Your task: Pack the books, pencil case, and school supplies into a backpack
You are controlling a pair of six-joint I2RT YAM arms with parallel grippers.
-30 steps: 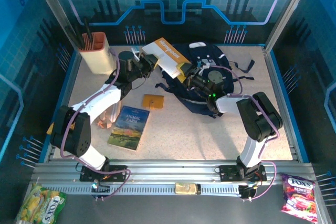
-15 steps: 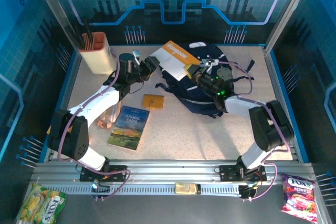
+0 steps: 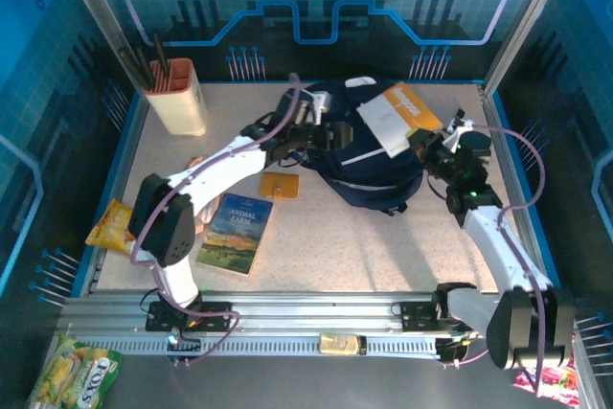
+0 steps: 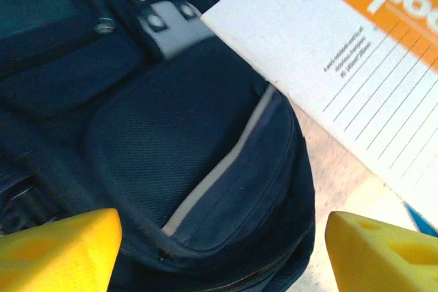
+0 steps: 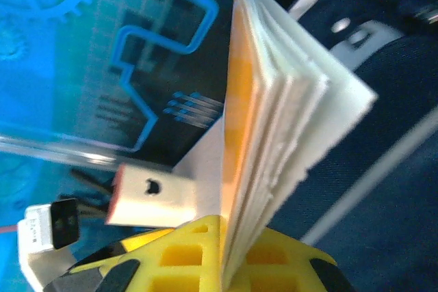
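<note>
Two books are in sight: the white-and-orange notebook (image 3: 397, 114), held tilted above the right side of the navy backpack (image 3: 369, 177), and the Animal Farm paperback (image 3: 235, 232), lying flat on the worktop (image 3: 335, 256) well apart to the bag's left. The right pincer (image 3: 433, 147) is pressed together on the notebook's edge; in its wrist view the pages fan loose above the yellow pad. The left pincer (image 4: 219, 254) hangs spread over the backpack's front pocket, gripping nothing. The notebook looks light and floppy, so it should go in edge-first, ideally gripped nearer the spine. The backpack is soft cloth and likely to sag shut, so its zipper lip seems the place to take hold.
</note>
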